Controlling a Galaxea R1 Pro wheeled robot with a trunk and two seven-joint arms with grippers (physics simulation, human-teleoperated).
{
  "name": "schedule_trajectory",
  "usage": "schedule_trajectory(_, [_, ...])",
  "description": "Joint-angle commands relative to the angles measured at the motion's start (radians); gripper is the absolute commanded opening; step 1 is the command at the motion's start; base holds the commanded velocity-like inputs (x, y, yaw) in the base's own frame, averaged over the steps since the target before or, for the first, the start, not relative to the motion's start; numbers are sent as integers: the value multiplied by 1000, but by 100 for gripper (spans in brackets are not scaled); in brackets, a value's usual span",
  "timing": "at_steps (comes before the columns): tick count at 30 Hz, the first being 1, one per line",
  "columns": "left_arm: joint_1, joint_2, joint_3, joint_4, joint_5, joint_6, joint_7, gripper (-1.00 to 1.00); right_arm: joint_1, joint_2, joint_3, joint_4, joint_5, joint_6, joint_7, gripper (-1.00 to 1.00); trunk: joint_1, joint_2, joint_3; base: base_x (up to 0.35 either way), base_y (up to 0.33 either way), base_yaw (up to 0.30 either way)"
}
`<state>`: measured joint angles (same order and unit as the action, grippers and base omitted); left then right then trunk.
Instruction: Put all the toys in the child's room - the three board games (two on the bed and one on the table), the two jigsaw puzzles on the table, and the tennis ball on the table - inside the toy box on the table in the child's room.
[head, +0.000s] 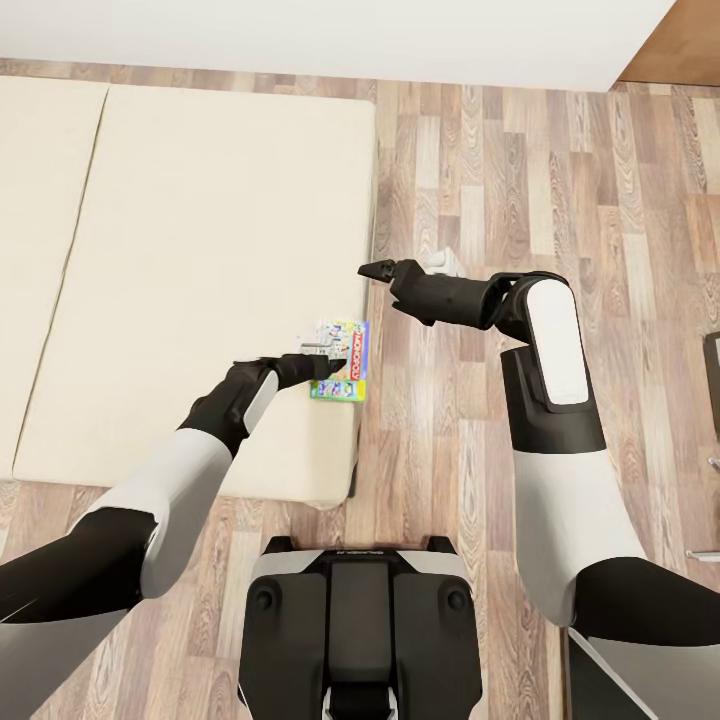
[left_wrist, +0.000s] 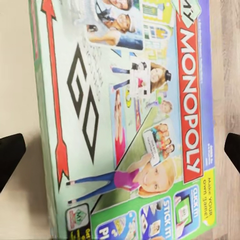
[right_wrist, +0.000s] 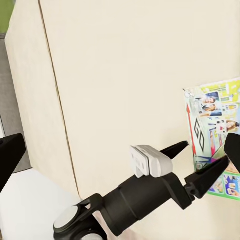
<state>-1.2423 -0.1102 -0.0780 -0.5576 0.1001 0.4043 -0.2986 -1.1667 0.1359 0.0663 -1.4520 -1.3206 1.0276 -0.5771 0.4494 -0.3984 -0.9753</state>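
A Monopoly board game (head: 340, 360) lies flat on the beige bed (head: 180, 270), at the mattress's right edge near its near corner, with the wooden floor (head: 520, 190) just beside it. The robot's left tool (head: 322, 360) hangs directly over the box, fingers spread apart; in the left wrist view the box (left_wrist: 125, 115) fills the space between the two dark fingertips (left_wrist: 10, 157), which stand wide to either side of it and do not visibly touch it. Seen from the right wrist camera, the left tool (right_wrist: 200, 165) points its open fingers at the box (right_wrist: 215, 135), its white wrist block behind them.

The right tool (head: 372, 270) is held out over the floor just beside the bed's right edge, farther from the robot than the box and well apart from it. Its dark fingertips (right_wrist: 10, 157) sit at opposite edges of the right wrist view, spread wide and holding nothing. A seam runs along the mattress on the bed's left side.
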Motion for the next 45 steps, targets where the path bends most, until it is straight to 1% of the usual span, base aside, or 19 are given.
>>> schedule_trajectory(1, [0,2,-2,-2,10,8,3,100,-1,0,0,-1,-9,2,-10,100,1,-2,-1,0,0,0])
schedule_trajectory(9, [0,9,0,-2,9,12,7,100,-1,0,0,-1,-8,2,-10,100,1,-2,-1,0,0,0])
schedule_trajectory(16, [0,26,1,-5,9,13,13,100,-1,0,0,-1,-9,2,-10,100,1,-2,-1,0,0,0])
schedule_trajectory(22, [0,46,3,-5,9,14,14,100,-1,-1,0,-1,-10,2,-10,100,1,-2,-1,0,0,0])
schedule_trajectory(28, [0,59,12,-6,9,16,15,100,-1,-1,0,-1,-10,2,-10,100,1,-2,-1,0,0,0])
schedule_trajectory(35, [0,89,42,-9,10,24,11,100,0,-2,-1,-1,-11,2,-10,100,1,-2,-1,0,0,0])
schedule_trajectory(36, [0,98,49,-9,10,27,9,100,0,-2,-2,-1,-11,2,-10,100,1,-2,-1,0,0,0])
schedule_trajectory(39, [0,111,60,-10,10,39,6,100,1,-3,-2,-1,-11,2,-10,100,1,-2,-1,0,0,0])
schedule_trajectory(42, [0,127,73,-13,12,67,2,100,0,-3,-2,-1,-10,3,-10,100,1,-2,-1,0,0,0])
schedule_trajectory(43, [0,137,81,-22,12,93,0,100,0,-4,-2,-2,-10,3,-10,100,1,-2,-1,0,0,0])
schedule_trajectory(45, [0,148,89,-40,13,124,-1,100,0,-4,-2,-2,-10,4,-10,100,1,-2,-1,0,0,0])
